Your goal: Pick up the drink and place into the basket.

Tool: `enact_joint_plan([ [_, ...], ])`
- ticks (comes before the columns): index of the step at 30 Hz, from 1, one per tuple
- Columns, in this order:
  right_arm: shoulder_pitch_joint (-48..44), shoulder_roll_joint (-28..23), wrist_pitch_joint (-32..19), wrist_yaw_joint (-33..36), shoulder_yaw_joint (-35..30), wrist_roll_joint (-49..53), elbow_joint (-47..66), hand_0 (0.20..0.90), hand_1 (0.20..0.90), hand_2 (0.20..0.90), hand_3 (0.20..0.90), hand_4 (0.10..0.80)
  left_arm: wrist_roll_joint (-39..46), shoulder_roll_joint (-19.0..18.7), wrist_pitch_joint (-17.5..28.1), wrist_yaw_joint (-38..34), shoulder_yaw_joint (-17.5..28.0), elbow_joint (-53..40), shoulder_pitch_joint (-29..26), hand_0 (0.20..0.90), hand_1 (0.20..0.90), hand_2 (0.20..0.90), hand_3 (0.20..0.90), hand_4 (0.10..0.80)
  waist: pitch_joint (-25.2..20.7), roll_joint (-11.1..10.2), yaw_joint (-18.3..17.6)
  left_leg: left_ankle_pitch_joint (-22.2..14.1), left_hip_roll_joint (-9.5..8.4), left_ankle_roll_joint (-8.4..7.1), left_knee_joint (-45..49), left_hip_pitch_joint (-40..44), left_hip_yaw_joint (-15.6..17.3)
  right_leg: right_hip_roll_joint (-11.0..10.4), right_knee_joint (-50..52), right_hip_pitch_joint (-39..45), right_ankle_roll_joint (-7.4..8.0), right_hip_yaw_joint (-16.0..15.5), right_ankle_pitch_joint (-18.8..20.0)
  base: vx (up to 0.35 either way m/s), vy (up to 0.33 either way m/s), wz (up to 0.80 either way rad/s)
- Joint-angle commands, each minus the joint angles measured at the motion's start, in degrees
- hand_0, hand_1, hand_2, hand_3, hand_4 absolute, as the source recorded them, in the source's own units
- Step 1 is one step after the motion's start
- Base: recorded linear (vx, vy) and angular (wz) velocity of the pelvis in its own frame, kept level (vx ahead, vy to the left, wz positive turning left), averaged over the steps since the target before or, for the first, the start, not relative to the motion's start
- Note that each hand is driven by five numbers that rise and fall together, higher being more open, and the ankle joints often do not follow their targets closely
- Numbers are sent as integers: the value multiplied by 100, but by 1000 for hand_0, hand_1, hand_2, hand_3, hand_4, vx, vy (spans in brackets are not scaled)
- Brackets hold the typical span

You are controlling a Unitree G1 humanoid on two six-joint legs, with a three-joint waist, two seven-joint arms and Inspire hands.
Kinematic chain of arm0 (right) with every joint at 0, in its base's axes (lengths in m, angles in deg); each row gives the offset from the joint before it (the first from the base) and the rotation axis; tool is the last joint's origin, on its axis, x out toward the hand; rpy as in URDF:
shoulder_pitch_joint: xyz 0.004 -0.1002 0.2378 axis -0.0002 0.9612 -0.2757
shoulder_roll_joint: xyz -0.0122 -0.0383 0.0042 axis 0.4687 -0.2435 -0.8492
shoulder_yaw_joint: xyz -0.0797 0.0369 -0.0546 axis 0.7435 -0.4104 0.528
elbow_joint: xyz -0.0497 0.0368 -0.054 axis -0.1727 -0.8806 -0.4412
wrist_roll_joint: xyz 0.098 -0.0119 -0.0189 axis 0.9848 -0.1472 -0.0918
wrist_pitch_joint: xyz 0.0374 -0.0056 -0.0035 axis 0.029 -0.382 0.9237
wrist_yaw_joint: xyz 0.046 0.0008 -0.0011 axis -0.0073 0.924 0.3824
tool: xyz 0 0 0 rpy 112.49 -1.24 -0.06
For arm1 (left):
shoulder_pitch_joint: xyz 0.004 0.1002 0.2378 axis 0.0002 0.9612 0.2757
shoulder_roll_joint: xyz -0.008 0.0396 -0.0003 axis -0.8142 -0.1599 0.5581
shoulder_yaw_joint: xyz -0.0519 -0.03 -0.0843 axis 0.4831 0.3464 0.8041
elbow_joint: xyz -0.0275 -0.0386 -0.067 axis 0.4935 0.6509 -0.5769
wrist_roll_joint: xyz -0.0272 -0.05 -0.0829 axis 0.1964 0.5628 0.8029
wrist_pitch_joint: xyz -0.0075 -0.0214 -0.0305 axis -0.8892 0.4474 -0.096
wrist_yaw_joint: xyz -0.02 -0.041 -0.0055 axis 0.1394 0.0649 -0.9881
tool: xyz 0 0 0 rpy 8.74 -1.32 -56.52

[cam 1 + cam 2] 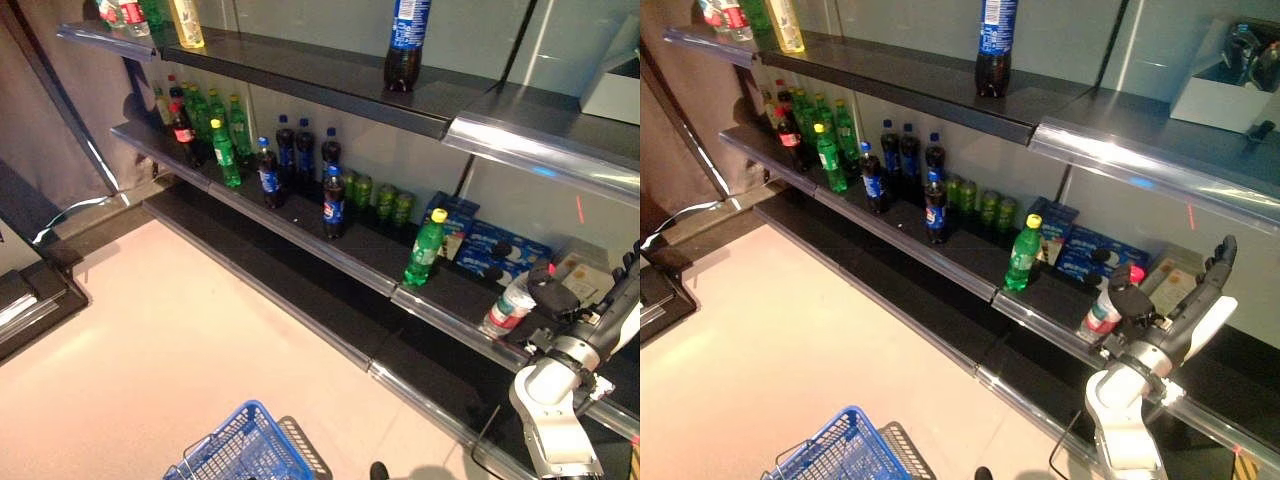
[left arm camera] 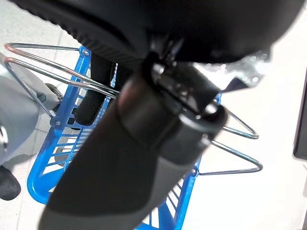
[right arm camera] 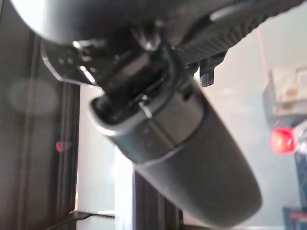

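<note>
Right robot hand [image 1: 1140, 300] reaches the pink-capped drink [image 1: 1102, 312] on the shelf [image 1: 970, 262], grip state unclear; not lifted yet. Left robot hand [image 2: 144, 129] holds basket [image 1: 245, 448].

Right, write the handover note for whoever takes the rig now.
Right hand: up at the middle shelf, fingers straight, next to a red-capped bottle but not gripping it.
Left hand: curled round the wire handle of the blue basket, which sits low by the floor.
Done: reach to the shelf.
Left: close on the bottle, lift it off, lower it into the basket.
</note>
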Motion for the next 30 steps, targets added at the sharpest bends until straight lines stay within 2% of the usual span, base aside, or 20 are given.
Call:
enact_joint_plan([
  [1,-528,-248,-300,-47,-322,-156,348,900,900,900,900,800,19,182,42,170,-149,-94,-269,300,300,300,200,100,-17,-48,39,-195,395,35,253,-54,131,-295,311,103,154,189,-124,17,-30,-20],
  [8,-447,-40,-434,-328,-73,361,55,900,900,900,900,800,68,127,18,135,-217,-178,-213,300,300,300,200,100,189,2,-31,-285,375,71,604,-250,181,-266,536,-80,108,239,-186,-1,-26,-6],
  [11,-568,6,-604,-409,78,457,-46,900,900,900,900,800,132,117,15,107,-297,-271,-281,300,300,300,200,100,379,39,-35,-342,351,78,940,-518,155,-226,805,-282,43,237,-287,-91,-29,-15],
  [15,-956,-59,-869,-407,295,506,-151,900,900,900,900,800,321,190,17,-55,-558,-516,-529,300,300,300,200,100,862,112,-31,-436,303,51,1645,-1133,49,-166,1301,-707,-143,134,-443,-147,-10,2],
  [21,-1183,-97,-997,-513,368,565,-188,900,900,900,900,800,507,291,133,-25,-764,-651,-619,300,300,300,200,100,1189,211,-36,-412,210,17,1905,-1467,-59,-154,1465,-905,-256,72,-506,-65,17,4],
  [30,-1794,-156,-1074,106,257,602,-380,900,900,900,900,800,708,321,282,50,-987,-744,-819,300,300,300,200,100,1631,360,-31,-396,118,-50,2429,-2059,-143,-177,1836,-1362,-386,-23,-597,-72,11,4],
])
